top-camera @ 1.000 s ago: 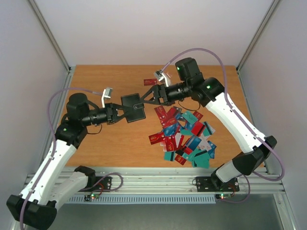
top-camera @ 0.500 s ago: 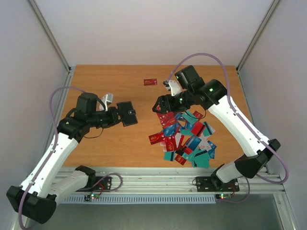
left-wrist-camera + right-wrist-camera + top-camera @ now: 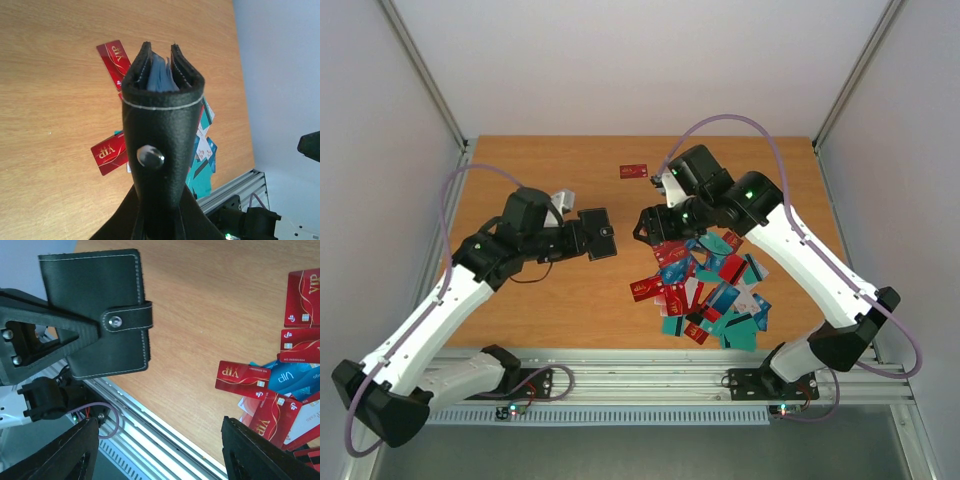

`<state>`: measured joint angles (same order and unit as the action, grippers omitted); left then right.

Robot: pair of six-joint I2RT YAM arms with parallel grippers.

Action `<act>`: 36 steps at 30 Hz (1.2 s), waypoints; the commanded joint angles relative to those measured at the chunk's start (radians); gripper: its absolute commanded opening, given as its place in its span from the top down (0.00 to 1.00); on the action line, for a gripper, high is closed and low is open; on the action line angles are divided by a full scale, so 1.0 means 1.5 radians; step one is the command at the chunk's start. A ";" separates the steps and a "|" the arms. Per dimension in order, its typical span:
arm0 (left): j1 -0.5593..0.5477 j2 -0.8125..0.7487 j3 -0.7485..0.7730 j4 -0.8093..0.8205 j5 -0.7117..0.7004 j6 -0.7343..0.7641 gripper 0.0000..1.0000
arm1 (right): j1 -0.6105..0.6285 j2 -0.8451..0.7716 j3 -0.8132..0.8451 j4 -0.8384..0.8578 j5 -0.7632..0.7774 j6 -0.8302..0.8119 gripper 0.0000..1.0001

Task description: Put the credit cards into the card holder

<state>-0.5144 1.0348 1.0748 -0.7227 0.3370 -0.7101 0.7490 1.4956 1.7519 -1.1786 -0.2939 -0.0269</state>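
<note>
Meanwhile, my left gripper (image 3: 580, 238) clamps the black card holder (image 3: 597, 233) clear of the table (image 3: 540, 310), left of centre in the overhead view. Its snap strap looks fastened, and only a narrow mouth shows, with bluish edges inside. My right gripper (image 3: 648, 224) hangs empty, jaws wide, over the upper-left fringe of the credit cards (image 3: 705, 285) heaped at centre-right. Risks I see: overlapping cards may lift in pairs or skid flat, and a card pushed at that tight mouth could twist the holder loose.

Card holder (image 3: 162, 130) insides, perhaps cards (image 3: 161, 80), largely hidden.
</note>
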 commanded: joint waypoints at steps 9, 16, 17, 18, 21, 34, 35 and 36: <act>-0.070 0.053 0.058 0.013 -0.108 -0.012 1.00 | 0.042 0.053 0.076 -0.062 0.046 0.008 0.45; -0.080 0.072 0.067 0.008 -0.113 -0.010 1.00 | 0.050 0.067 0.083 -0.068 0.053 0.016 0.51; -0.081 0.073 0.067 0.010 -0.113 -0.009 1.00 | 0.051 0.068 0.085 -0.070 0.056 0.017 0.52; -0.083 0.073 0.068 0.012 -0.113 -0.008 1.00 | 0.052 0.069 0.086 -0.071 0.058 0.017 0.53; -0.084 0.077 0.068 0.015 -0.109 -0.007 1.00 | 0.055 0.073 0.090 -0.072 0.065 0.017 0.54; -0.087 0.085 0.073 0.038 -0.062 -0.005 1.00 | 0.063 0.119 0.114 -0.036 0.042 0.063 0.56; -0.087 0.085 0.072 0.039 -0.057 -0.004 1.00 | 0.063 0.123 0.116 -0.032 0.037 0.065 0.56; -0.087 0.084 0.072 0.041 -0.053 -0.003 1.00 | 0.063 0.126 0.116 -0.028 0.032 0.067 0.56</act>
<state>-0.6365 1.1610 1.1500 -0.7238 0.2237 -0.7250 0.8326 1.6600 1.8950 -1.2530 -0.2192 0.0448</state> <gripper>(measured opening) 0.090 0.444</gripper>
